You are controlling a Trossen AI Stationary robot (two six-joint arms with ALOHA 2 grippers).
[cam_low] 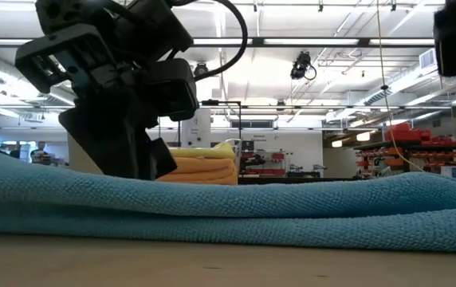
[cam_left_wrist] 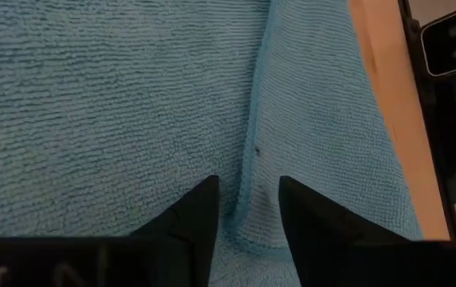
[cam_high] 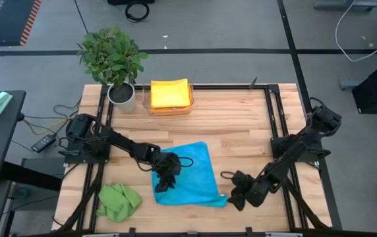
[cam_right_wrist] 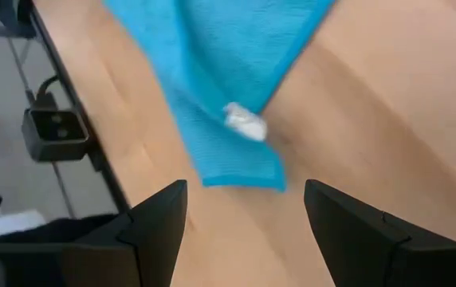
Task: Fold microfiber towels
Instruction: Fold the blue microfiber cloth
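Left end effector (cam_left_wrist: 248, 211) presses on the blue towel (cam_high: 192, 172), fingers narrowly straddling a fold; right end effector (cam_right_wrist: 244, 209) gapes wide beside its corner.

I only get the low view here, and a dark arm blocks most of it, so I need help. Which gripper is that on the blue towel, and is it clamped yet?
Observer: That is the left gripper, down on the blue towel near its left edge. Its fingers straddle a raised fold of the cloth but have not pinched it.
Operator: Where is the other arm?
Observer: The right gripper is open, at the towel's near right corner, with nothing between its fingers.
Operator: Any other towels about?
Observer: A green towel lies crumpled at the table's near left corner, and yellow and orange towels are stacked at the far edge beside a potted plant.
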